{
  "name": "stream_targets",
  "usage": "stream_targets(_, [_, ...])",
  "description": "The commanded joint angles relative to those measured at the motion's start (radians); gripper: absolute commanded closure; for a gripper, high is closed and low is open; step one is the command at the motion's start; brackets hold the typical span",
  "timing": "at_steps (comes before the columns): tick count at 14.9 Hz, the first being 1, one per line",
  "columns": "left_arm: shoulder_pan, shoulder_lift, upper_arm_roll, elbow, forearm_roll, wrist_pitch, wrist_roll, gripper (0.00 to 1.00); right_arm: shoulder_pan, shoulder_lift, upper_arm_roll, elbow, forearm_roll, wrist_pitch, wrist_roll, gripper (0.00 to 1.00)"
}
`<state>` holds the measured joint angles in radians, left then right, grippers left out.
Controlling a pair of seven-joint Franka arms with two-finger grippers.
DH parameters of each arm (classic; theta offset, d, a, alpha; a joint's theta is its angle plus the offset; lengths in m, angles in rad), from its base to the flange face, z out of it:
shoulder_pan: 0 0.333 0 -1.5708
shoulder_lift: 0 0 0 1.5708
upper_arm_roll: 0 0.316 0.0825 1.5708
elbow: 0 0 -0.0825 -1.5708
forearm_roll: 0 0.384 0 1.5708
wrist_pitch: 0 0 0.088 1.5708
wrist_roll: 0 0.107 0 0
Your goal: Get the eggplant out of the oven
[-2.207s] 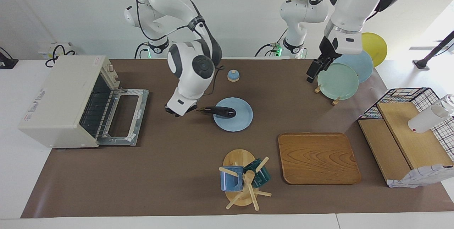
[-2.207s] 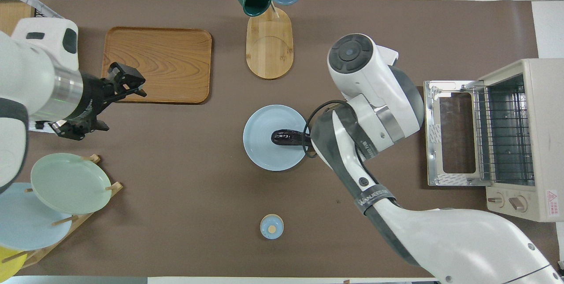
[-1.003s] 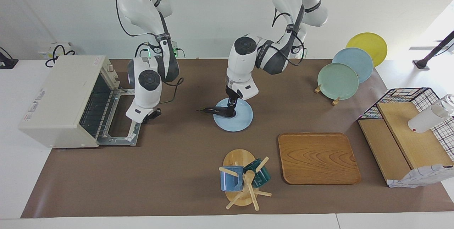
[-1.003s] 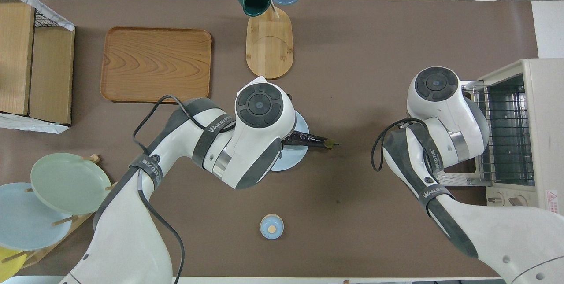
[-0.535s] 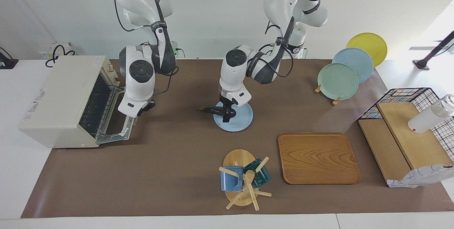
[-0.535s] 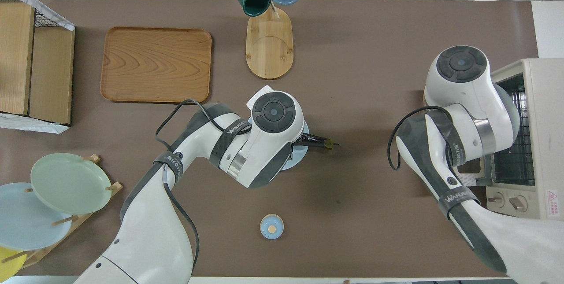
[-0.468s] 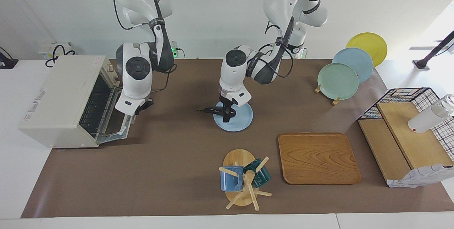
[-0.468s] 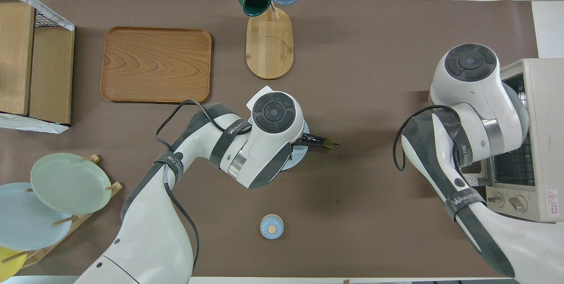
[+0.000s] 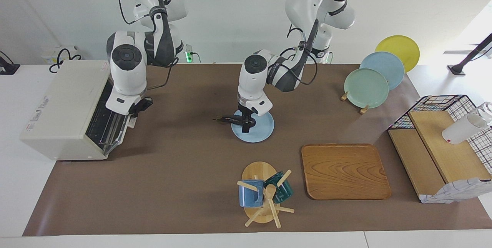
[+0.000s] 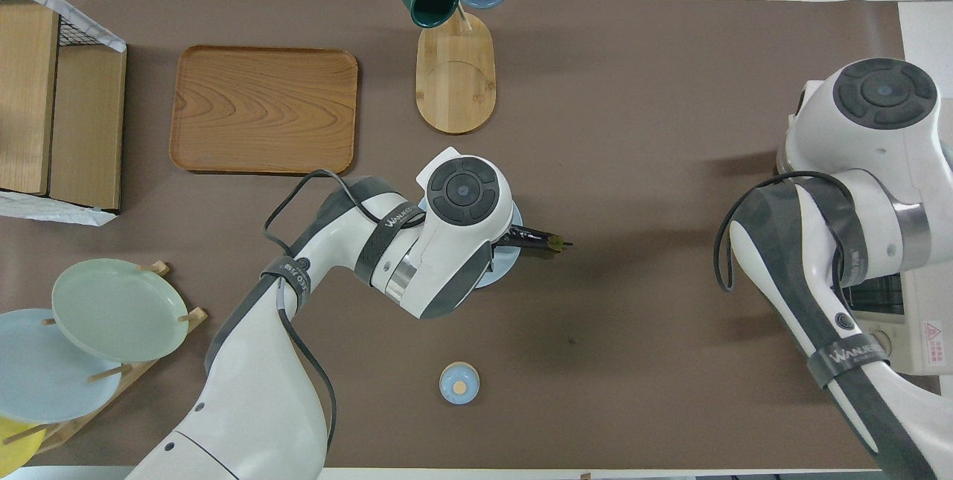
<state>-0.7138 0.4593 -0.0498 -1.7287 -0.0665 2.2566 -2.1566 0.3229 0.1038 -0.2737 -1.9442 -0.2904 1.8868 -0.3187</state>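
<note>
Left hand open at slender dark eggplant [image 9: 234, 119] on round plate [image 9: 263, 128] | right hand [image 9: 139, 107] (grip unclear) at boxy oven [image 9: 63, 109]

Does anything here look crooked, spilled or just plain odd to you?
Only one thing: the eggplant lies half on the blue plate, its stem end poking out over the rim. The left gripper is down on it. The right gripper is at the oven door, which is about half open. Nothing looks spilled.
</note>
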Motion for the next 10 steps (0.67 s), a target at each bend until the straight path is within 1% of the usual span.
stream_targets(1, [-0.019,-0.005,0.019,-0.025,0.010,0.020,-0.017,0.00,-0.065,-0.004,-0.012,-0.007,-0.033,-0.012,-0.078,0.99])
stream_targets(3, [-0.019,-0.004,0.019,-0.023,0.011,0.020,-0.017,0.00,-0.097,-0.024,-0.012,-0.007,-0.033,-0.014,-0.127,0.99])
stream_targets(5, [-0.019,-0.004,0.019,-0.022,0.013,0.018,-0.017,0.00,-0.107,-0.039,-0.013,-0.005,-0.033,-0.020,-0.143,0.98])
stream_targets(8, [-0.019,-0.004,0.019,-0.020,0.013,0.020,-0.017,0.00,-0.108,-0.084,-0.013,-0.005,-0.032,-0.066,-0.145,0.92])
stream_targets(9, [-0.019,-0.004,0.019,-0.017,0.014,0.017,-0.016,0.00,-0.108,-0.091,-0.015,-0.004,-0.032,-0.084,-0.145,0.82])
stream_targets(10, [-0.018,-0.004,0.019,-0.014,0.016,0.017,-0.016,0.00,-0.108,-0.108,-0.018,0.013,-0.027,-0.104,-0.145,0.56])
